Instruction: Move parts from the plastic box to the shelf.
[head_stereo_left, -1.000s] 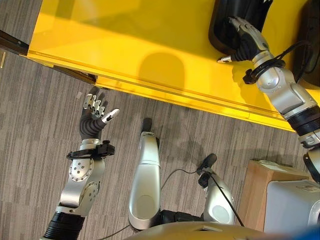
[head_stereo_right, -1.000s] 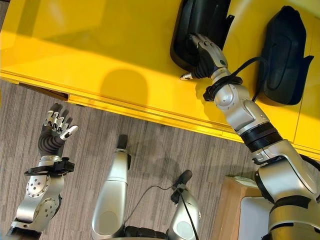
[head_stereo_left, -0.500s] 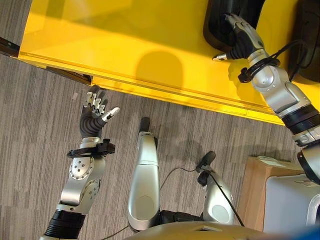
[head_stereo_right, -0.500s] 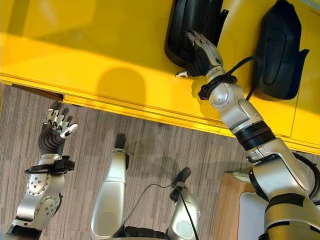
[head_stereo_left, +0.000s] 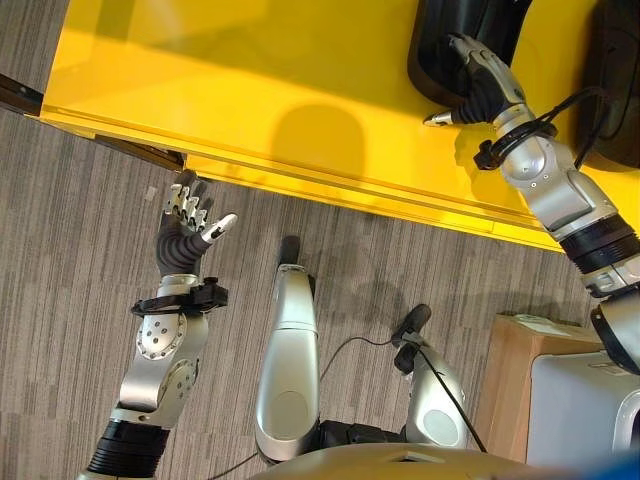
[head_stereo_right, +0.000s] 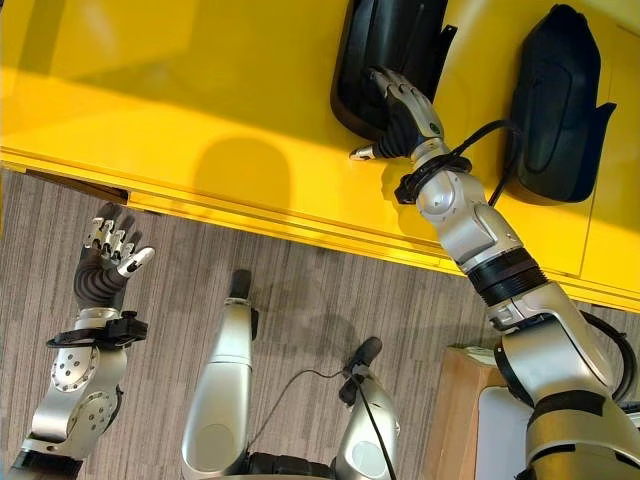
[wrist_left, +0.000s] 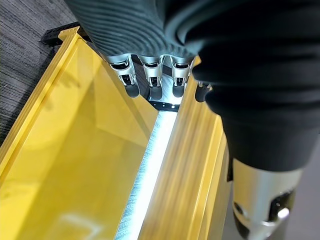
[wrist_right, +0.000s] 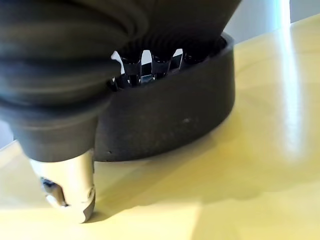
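Note:
A black moulded part (head_stereo_right: 390, 50) lies on the yellow shelf (head_stereo_right: 200, 90) at the back right. My right hand (head_stereo_right: 405, 115) rests on its near side, fingers laid over the rim and thumb stretched sideways onto the shelf, apart from the part. The right wrist view shows the part's dark wall (wrist_right: 170, 115) with the fingers (wrist_right: 142, 67) reaching over its top edge. A second black part (head_stereo_right: 560, 110) lies to the right of the first. My left hand (head_stereo_right: 105, 260) hangs open over the floor in front of the shelf, holding nothing.
The shelf's front edge (head_stereo_left: 330, 185) runs across the view, dropping to the right. A wooden stand (head_stereo_left: 525, 365) with a pale grey box (head_stereo_left: 585, 410) on it is at the lower right. Grey striped floor lies in front of the shelf.
The camera has shifted a little. The right hand keeps its place on the black part. The left hand stays open in the air.

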